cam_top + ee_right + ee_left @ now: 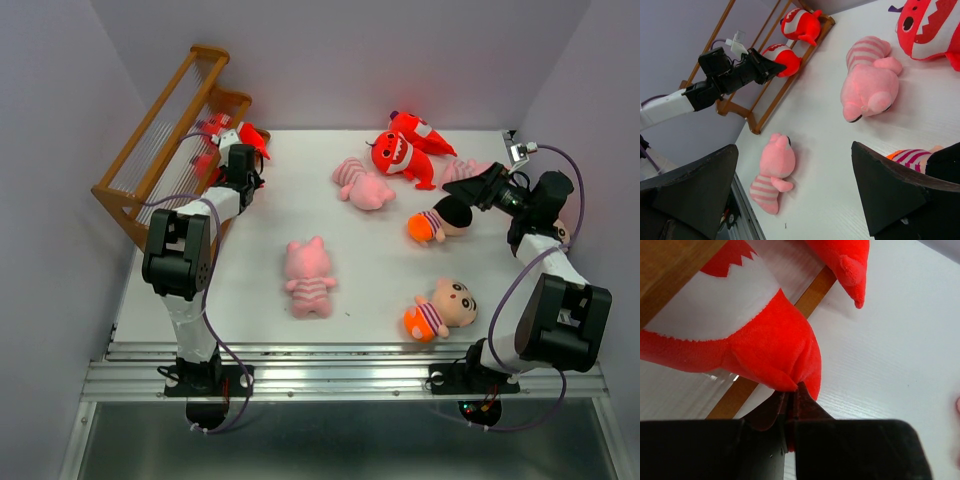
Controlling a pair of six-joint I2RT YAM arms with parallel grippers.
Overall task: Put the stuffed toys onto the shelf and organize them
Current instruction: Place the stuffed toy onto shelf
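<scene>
The left gripper has its fingers pressed together on a small fold of a red monster, at the bottom end of the toy. This monster lies at the low front edge of the shelf, over its brown wooden bar. A second red monster sits a little further along the same edge, apart from the first one.

The right gripper is spread wide and holds nothing. It hangs over the right part of the tabletop, just above a boy doll with an orange bottom. In the right wrist view the black hair and the striped and orange part of this doll show beside one finger.

The other toys lie on the tabletop, well apart from the shelf. One pink pig is near the middle and another pink pig is further back. Two more red monsters lie together at the far side, touching each other. A second boy doll lies near the front, close to the base of the right arm.
</scene>
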